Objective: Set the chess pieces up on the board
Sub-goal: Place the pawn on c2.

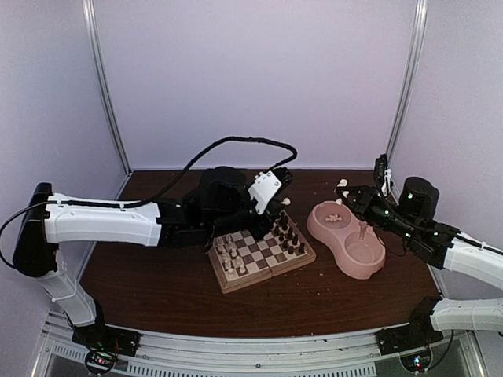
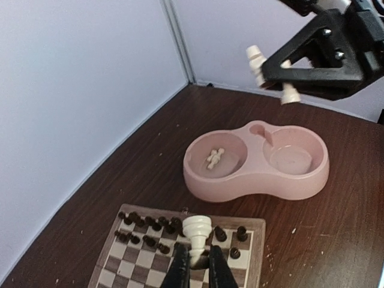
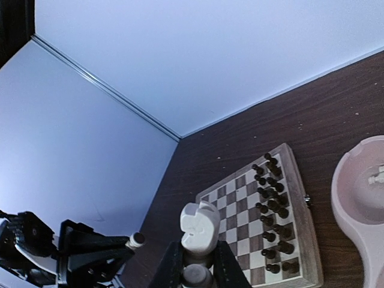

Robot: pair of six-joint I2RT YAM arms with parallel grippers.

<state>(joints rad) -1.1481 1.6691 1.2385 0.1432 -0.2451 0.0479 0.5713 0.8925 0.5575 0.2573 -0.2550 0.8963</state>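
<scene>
Closest to you, a wide strip of bare table (image 1: pixel 157 294) runs from the near edge up to the board (image 1: pixel 266 255). That is your biggest open room. The left arm (image 1: pixel 102 222) lies across the table's left side and takes up the space there.

The board sits slanted, with one corner pointing at you. Cream pieces (image 1: pixel 229 258) stand along its near left edge. Dark pieces (image 1: pixel 288 234) fill two rows along its far right edge. The squares in the middle are bare.

Your left end effector (image 2: pixel 198 251) is over the far corner of the board. It pinches a round-topped piece (image 2: pixel 196 228) by its lower part. That piece touches no square.

Just right of the board sits the pink bowl (image 2: pixel 258 187). The two are near but not touching, with a thin gap of table between them. A few loose pieces (image 2: pixel 214 158) lie in the bowl's far cup.

Your right end effector (image 3: pixel 198 249) hangs up in the air by the bowl's far end. It pinches a notched piece (image 3: pixel 200 225).

Behind the board and bowl, more bare table runs to the back wall (image 1: pixel 259 78).
</scene>
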